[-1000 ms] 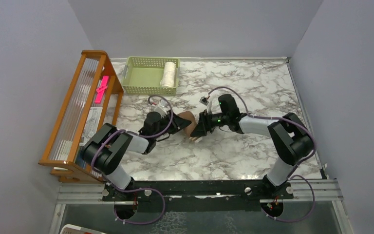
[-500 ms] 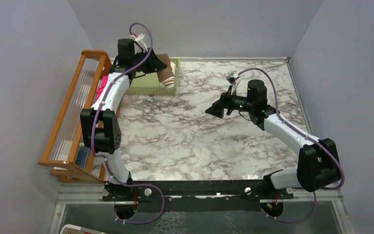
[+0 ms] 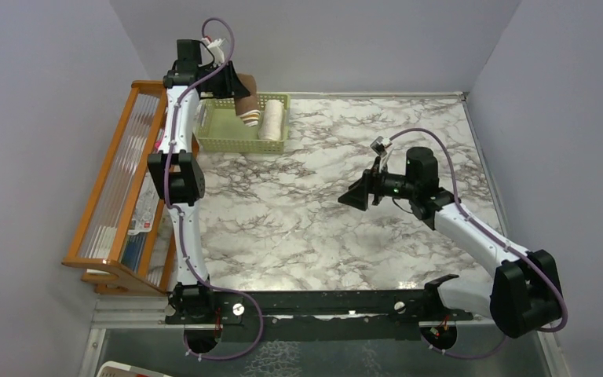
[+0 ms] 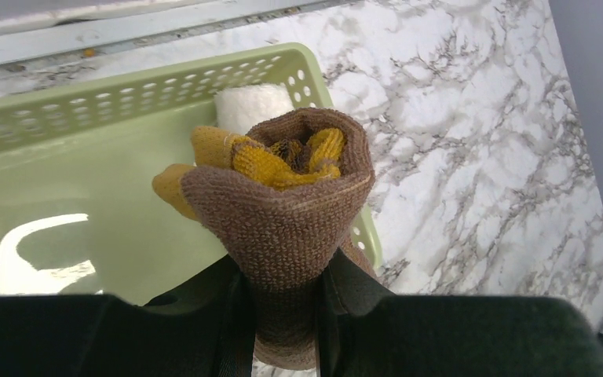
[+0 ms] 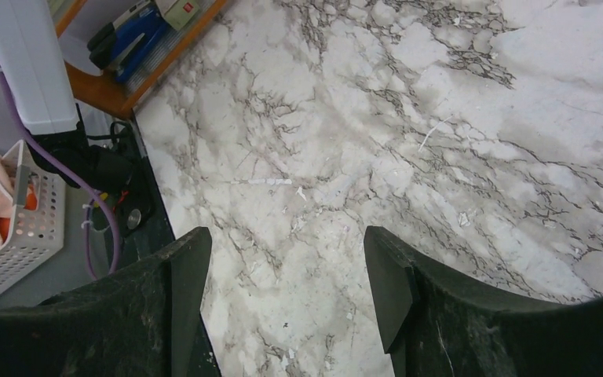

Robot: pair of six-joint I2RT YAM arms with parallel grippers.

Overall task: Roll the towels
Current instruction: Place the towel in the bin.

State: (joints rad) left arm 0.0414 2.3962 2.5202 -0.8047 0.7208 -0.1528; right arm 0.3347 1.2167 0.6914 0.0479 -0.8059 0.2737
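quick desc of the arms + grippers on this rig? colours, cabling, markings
Left arm and right arm: white links, bulky black joint housings, a purple cable looped along each. Left gripper and right gripper: matt black, two broad wedge fingers. Green light on the right wrist. No lettering visible.

The worktop is white marble with grey-brown veins. A pale green basket stands on it at the far left corner. A wooden rack runs along its left edge. A few pale flecks lie scattered on the marble.
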